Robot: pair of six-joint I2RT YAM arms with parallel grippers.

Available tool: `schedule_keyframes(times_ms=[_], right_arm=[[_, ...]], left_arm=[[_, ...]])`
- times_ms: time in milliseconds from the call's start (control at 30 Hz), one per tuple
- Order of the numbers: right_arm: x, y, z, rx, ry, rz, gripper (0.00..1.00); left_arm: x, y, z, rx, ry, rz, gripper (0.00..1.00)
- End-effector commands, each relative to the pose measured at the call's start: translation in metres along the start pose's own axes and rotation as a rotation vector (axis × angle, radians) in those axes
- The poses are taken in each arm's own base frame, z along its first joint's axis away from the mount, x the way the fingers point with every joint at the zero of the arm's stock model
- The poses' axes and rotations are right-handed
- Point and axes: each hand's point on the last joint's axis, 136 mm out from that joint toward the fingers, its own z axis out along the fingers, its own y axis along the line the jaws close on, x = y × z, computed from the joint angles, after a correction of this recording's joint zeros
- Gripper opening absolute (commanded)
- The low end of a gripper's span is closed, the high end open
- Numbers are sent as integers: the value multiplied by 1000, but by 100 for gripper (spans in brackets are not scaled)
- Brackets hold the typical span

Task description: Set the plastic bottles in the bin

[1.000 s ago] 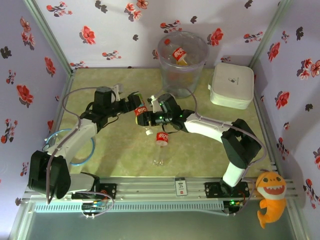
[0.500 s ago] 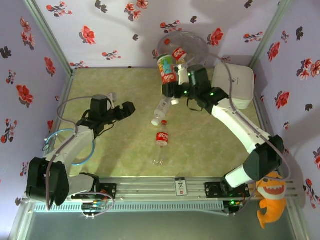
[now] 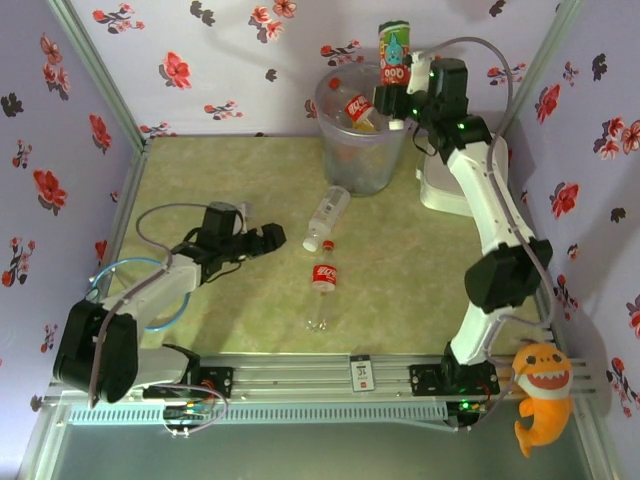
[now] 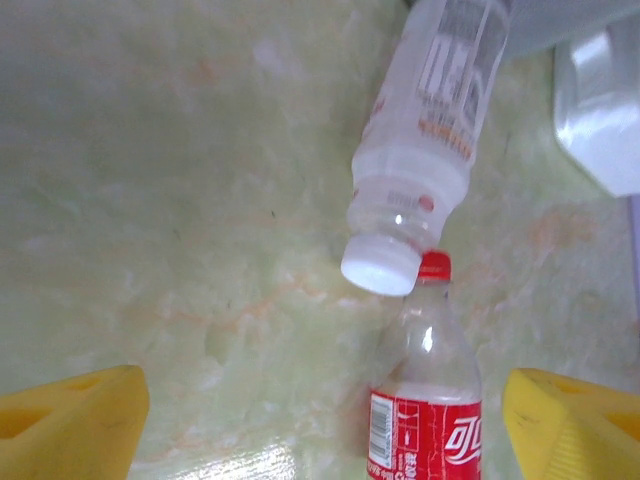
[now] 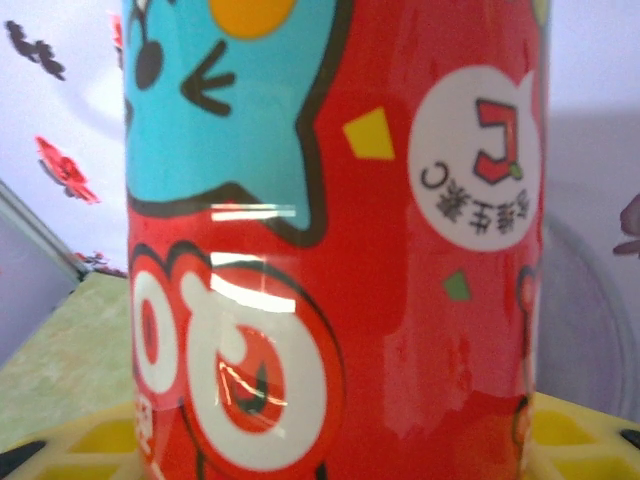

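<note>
My right gripper (image 3: pixel 400 88) is shut on a plastic bottle with a red and blue-green label (image 3: pixel 394 52), held upside down above the far right rim of the bin (image 3: pixel 350 155). That label (image 5: pixel 330 250) is close up in the right wrist view, between yellow fingers (image 5: pixel 70 450). A red-labelled bottle (image 3: pixel 357 108) lies inside the bin. On the table lie a white-capped clear bottle (image 3: pixel 327 214) and a red-capped bottle (image 3: pixel 322 278), caps nearly touching. My left gripper (image 3: pixel 275 237) hangs open just left of them. The red-capped bottle (image 4: pixel 425 400) lies between its spread fingers (image 4: pixel 70 420), nearer the right one, with the white-capped bottle (image 4: pixel 430 150) beyond.
A white lidded box (image 3: pixel 470 180) stands right of the bin, partly behind the right arm. Flowered walls close in the left, back and right sides. An orange plush toy (image 3: pixel 540 385) hangs outside the front right corner. Open table lies along the left and front.
The right arm has carried the blue-green labelled bottle from the table's middle up to above the bin. The left gripper has drawn back and settled low beside the two lying bottles.
</note>
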Motion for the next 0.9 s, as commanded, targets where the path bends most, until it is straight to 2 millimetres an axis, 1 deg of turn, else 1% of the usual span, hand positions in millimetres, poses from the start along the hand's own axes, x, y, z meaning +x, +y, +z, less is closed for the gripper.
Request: schedule_keyframes(times_ms=[0, 67, 100, 233, 333, 500, 667, 800, 867], right_arm=[[-12, -11, 19, 29, -11, -65, 52], [-12, -21, 35, 52, 1, -95, 52], [-12, -22, 41, 56, 6, -105, 52], [5, -30, 71, 42, 29, -97, 52], [16, -39, 83, 68, 45, -101, 52], [31, -52, 93, 102, 74, -127, 52], [56, -64, 99, 129, 130, -136, 54], [70, -69, 102, 138, 160, -136, 59], [73, -71, 103, 138, 165, -130, 64]], left_arm=[[7, -8, 9, -38, 18, 53, 92], [15, -11, 15, -55, 40, 82, 92], [18, -14, 17, -56, 47, 93, 92], [26, -20, 26, -56, 73, 117, 92], [27, -25, 28, -50, 80, 125, 92], [28, -26, 30, -49, 85, 132, 92], [30, -28, 32, -47, 89, 134, 92], [30, -30, 33, -46, 93, 138, 92], [31, -31, 34, -47, 97, 141, 92]])
